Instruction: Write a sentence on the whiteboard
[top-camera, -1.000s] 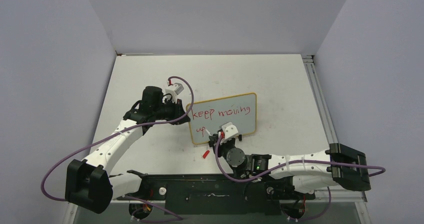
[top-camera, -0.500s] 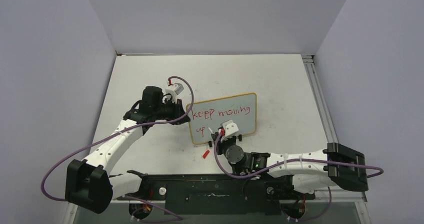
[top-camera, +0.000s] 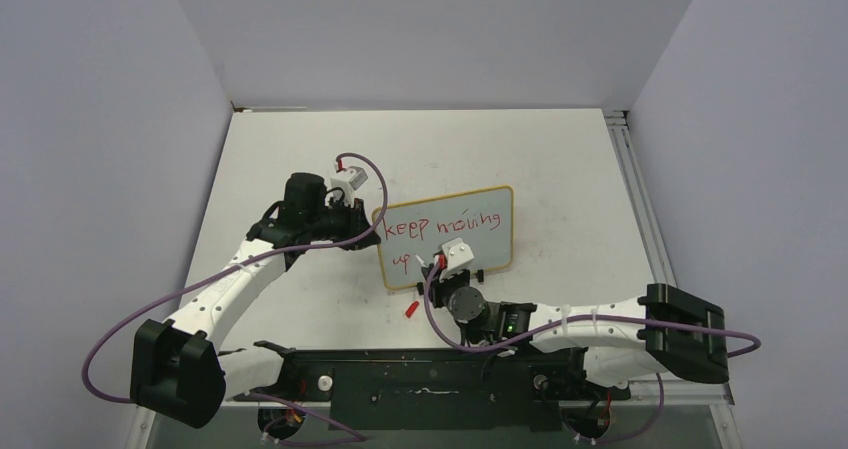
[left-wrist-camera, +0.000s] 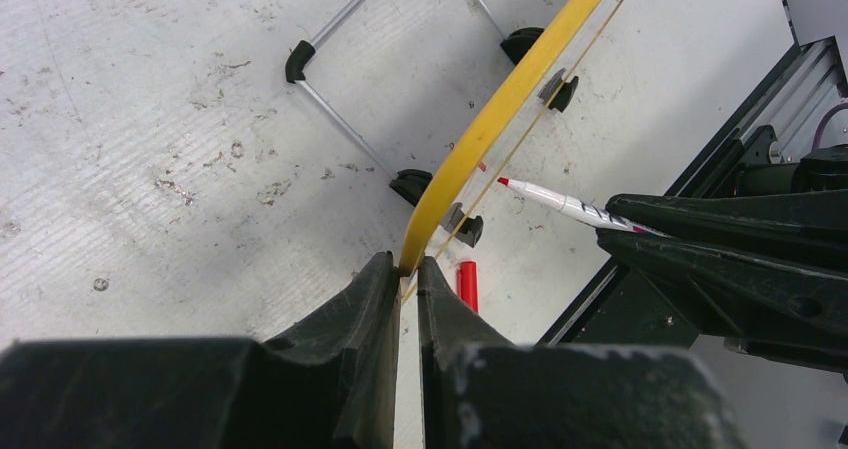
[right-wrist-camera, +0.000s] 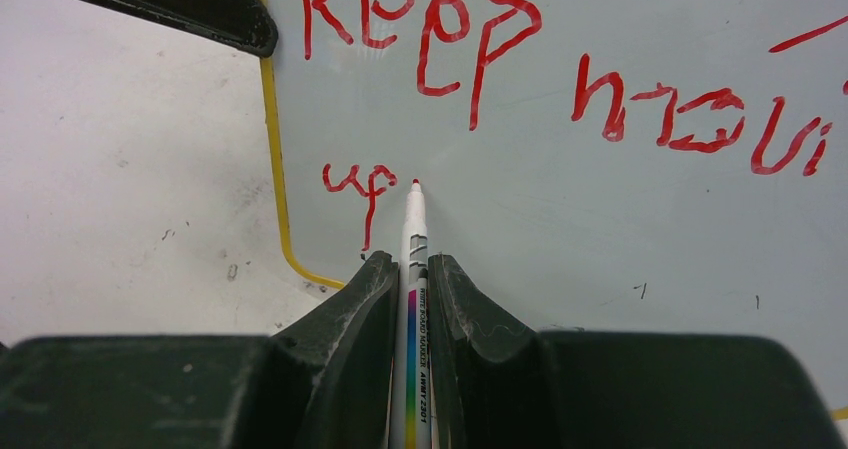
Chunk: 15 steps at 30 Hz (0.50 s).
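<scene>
Whiteboard [top-camera: 490,247] stood propped on its small feet near the middle of the surface [top-camera: 560,169], between the two arms, with its face leaning toward the robot. The left pincer [left-wrist-camera: 405,267] was clenched on the board's left edge, steadying it. The right pincer [right-wrist-camera: 412,261] was clenched on a marker [right-wrist-camera: 414,214], whose long axis ran straight out between the fingers, up toward the lettering and roughly square to the lines of writing.

Of the sentence [right-wrist-camera: 420,29], "keep moving" filled the upper line, and only "up" showed on the lower line, close to the left edge. The marker's red tip sat just to the right of that "up", at the same height. Whether it touched the face or hung a hair off it could not be told from these views. Blank board stretched away to the right of the tip, so the remaining letters would most likely call for a sideways travel to the right, with the tip kept against the face. The right arm was much the nearer to that blank stretch. A red cap [top-camera: 411,309] lay on the surface just in front of the board's lower left corner.
</scene>
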Tool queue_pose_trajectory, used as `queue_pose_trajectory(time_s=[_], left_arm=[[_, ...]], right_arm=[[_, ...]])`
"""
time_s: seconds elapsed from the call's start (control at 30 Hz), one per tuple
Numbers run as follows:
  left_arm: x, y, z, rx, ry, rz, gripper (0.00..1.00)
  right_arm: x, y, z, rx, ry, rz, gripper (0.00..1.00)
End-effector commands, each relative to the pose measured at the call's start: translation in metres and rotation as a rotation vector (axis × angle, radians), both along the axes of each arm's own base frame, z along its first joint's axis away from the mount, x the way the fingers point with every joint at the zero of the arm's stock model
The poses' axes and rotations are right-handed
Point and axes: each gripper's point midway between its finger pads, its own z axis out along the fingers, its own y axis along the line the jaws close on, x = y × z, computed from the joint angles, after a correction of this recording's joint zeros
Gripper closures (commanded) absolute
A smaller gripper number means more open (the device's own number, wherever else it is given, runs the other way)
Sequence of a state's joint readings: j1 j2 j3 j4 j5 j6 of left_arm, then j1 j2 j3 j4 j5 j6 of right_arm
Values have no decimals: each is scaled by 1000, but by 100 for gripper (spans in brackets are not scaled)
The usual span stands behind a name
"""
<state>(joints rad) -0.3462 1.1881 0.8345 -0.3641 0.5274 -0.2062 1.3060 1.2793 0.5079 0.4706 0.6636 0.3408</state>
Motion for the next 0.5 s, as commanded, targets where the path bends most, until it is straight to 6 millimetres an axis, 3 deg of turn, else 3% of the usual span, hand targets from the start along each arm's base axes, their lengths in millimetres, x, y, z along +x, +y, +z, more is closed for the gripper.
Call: queue_pose_trajectory(time_s=[0.0, 0.47], left_arm=[[5, -5, 9, -23, -24, 1, 100], [5, -5, 9, -21, -26, 2, 100]], right_arm=[[4, 6, 9, 52, -10, 3, 95], [9, 10, 9, 47, -20, -6, 95]])
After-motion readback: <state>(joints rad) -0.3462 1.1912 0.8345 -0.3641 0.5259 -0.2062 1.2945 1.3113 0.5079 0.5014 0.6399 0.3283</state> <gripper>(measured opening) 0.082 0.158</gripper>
